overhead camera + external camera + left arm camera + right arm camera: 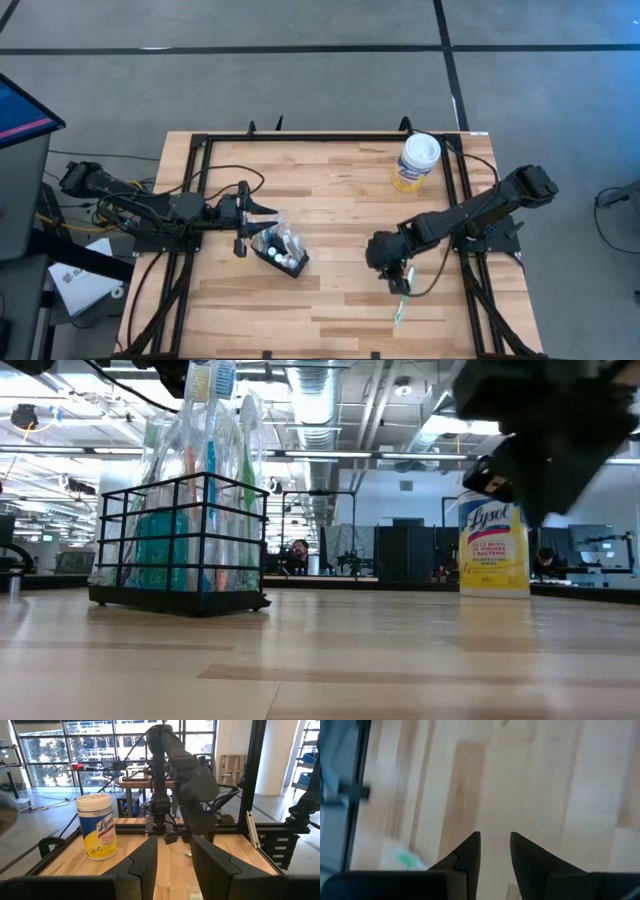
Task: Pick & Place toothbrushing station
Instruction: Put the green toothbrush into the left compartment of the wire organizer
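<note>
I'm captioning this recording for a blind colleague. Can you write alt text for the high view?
Seen from above, a small black wire holder packed with toothbrushes stands left of centre on a pale wooden table, with the left gripper right beside it. The right gripper points down near a green-tipped item; a yellow wipes canister with white lid stands at the far right.

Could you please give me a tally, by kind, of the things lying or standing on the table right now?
Black wire toothbrush holder with wrapped brushes: 1
Yellow wipes canister with white lid: 1
Loose green toothbrush lying on the wood: 1
Total: 3
</note>
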